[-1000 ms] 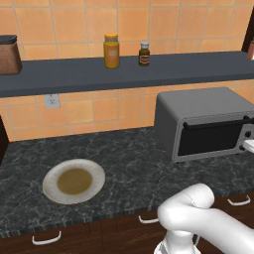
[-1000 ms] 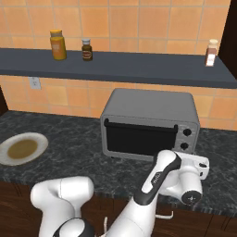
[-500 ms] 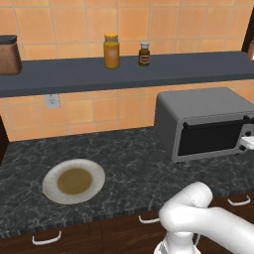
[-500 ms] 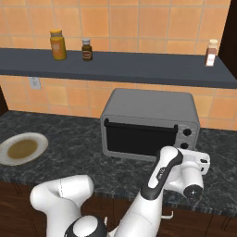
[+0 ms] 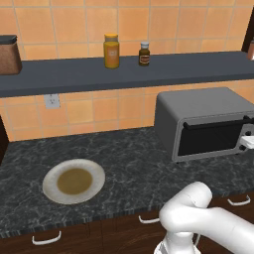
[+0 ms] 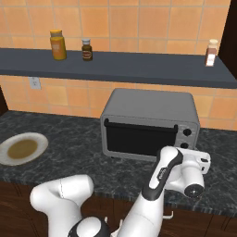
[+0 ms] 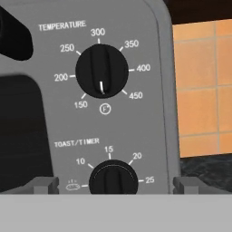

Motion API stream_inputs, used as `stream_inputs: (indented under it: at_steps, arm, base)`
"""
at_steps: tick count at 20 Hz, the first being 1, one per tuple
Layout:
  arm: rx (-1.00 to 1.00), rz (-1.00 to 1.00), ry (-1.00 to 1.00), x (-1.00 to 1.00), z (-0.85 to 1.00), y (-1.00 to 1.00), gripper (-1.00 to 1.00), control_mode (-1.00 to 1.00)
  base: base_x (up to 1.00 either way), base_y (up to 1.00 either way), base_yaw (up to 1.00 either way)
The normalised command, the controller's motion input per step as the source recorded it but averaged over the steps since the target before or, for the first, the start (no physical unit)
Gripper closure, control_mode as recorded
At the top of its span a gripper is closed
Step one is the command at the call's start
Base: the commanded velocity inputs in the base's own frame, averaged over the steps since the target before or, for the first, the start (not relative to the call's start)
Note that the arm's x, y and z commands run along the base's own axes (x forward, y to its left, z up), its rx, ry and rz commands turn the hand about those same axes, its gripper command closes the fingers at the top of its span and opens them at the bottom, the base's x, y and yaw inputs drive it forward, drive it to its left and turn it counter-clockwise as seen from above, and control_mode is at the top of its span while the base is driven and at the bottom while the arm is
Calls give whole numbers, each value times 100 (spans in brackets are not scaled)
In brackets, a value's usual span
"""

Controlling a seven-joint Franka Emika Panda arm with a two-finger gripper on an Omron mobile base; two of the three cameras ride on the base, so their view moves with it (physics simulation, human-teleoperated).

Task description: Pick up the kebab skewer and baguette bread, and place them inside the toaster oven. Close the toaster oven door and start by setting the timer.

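The toaster oven (image 5: 203,111) (image 6: 148,109) stands on the right of the dark counter. Its toaster oven door (image 6: 139,138) is closed, the black handle bar along the top. My gripper (image 6: 190,150) hovers just in front of the knob column at the oven's right side. In the hand view the gripper (image 7: 113,183) is open, a fingertip (image 7: 43,184) on each side of the toast/timer knob (image 7: 113,177) without touching it. The temperature knob (image 7: 101,71) sits above it. The kebab skewer and the baguette bread are hidden from view.
A white plate (image 5: 73,180) (image 6: 22,148) with a brown middle lies on the counter's left. On the wall shelf (image 5: 124,74) stand an orange jar (image 5: 111,50), a small dark bottle (image 5: 144,53), a brown canister (image 5: 9,54) and a spice bottle (image 6: 211,53).
My hand has crept up and forward, closer to the oven's knob column. The jaws have stayed wide apart, and the oven and plate have not moved.
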Motion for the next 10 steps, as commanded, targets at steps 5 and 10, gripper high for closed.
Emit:
stream_inputs:
  at_steps: [5, 10]
  arm:
    - [0, 0, 0, 3, -2, 0, -100, -100]
    - [0, 0, 0, 8, -1, 1, -100, -100]
  base:
    - [0, 0, 0]
    - [0, 0, 0]
